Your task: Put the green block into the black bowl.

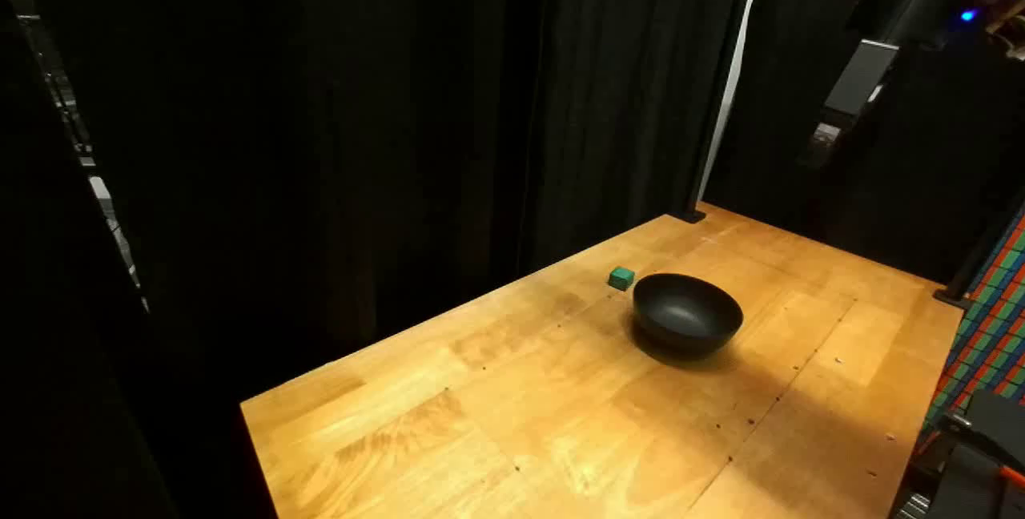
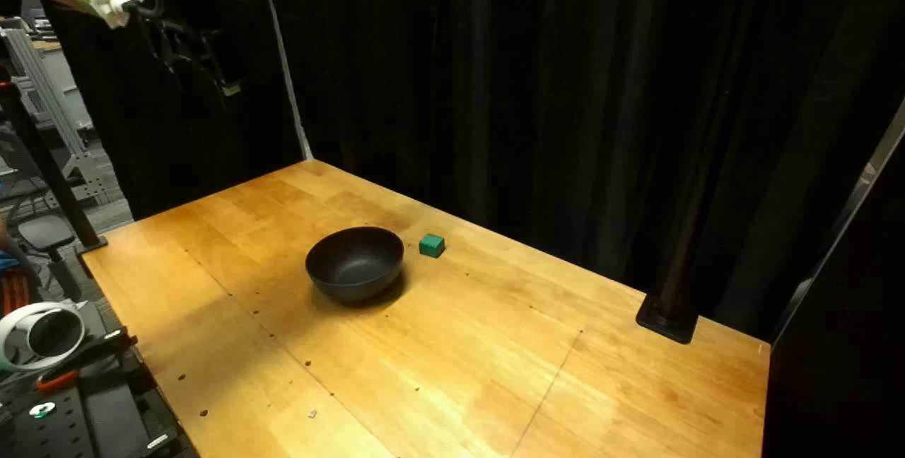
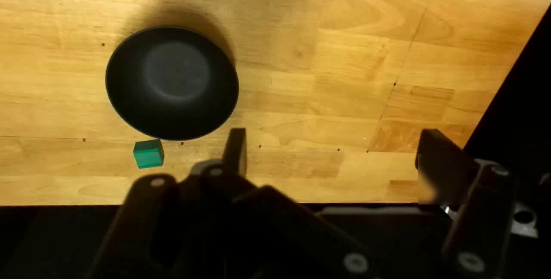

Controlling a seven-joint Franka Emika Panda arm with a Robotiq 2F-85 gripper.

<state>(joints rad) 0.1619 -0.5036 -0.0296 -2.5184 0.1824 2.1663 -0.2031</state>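
Note:
The green block (image 1: 621, 278) is a tiny cube on the wooden table, beside the black bowl (image 1: 687, 314) and apart from it. The same green block (image 2: 431, 245) and black bowl (image 2: 355, 264) show in an exterior view, with the bowl upright and its visible inside empty. In the wrist view the green block (image 3: 148, 154) lies just below the rim of the black bowl (image 3: 172, 83), left of the fingers. My gripper (image 3: 333, 145) is open with nothing between its fingers. In an exterior view the gripper (image 1: 829, 134) hangs high above the table's far end, away from the block and bowl.
The wooden table (image 1: 496, 423) has black curtains along its edges. Black posts stand on it, one with a base plate (image 2: 667, 318) by the curtain. A dark cart with tools and a white ring (image 2: 42, 334) stands beside the table.

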